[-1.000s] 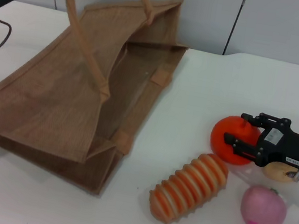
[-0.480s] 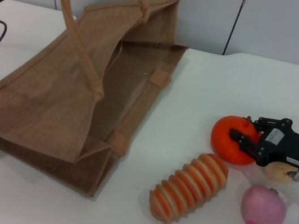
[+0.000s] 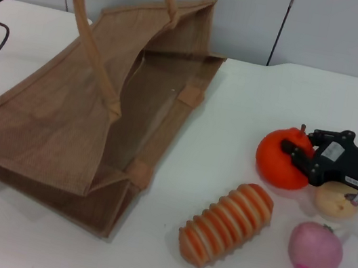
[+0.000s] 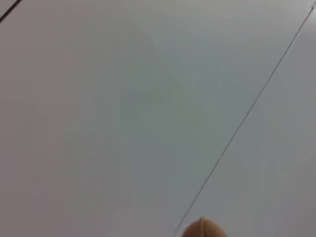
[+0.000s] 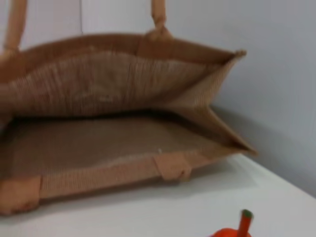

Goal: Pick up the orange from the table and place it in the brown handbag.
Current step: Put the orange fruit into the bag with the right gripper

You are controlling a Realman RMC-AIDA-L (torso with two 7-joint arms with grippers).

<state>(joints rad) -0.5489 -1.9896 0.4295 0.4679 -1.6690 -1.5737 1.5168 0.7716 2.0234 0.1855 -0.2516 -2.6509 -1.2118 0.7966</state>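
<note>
A plain white table [image 3: 251, 112] ran back to pale grey wall panels. On it the brown handbag [image 3: 93, 113] lay on its side, its long axis running from the near left edge toward the far wall, its open mouth facing the orange [image 3: 281, 158]. One rope handle was lifted up toward the left gripper, out of view at the far left above the bag; its state could not be told. The orange sat on the table well to the right of the handbag, stem up. The right gripper [image 3: 299, 156] was closing on the orange from the side away from the bag. In front of the gripper lay a pale peach fruit [image 3: 336, 199], nearer a pink fruit [image 3: 315, 250], and a ribbed orange-and-cream item [image 3: 226, 224] lay slanted in front of the orange.
</note>
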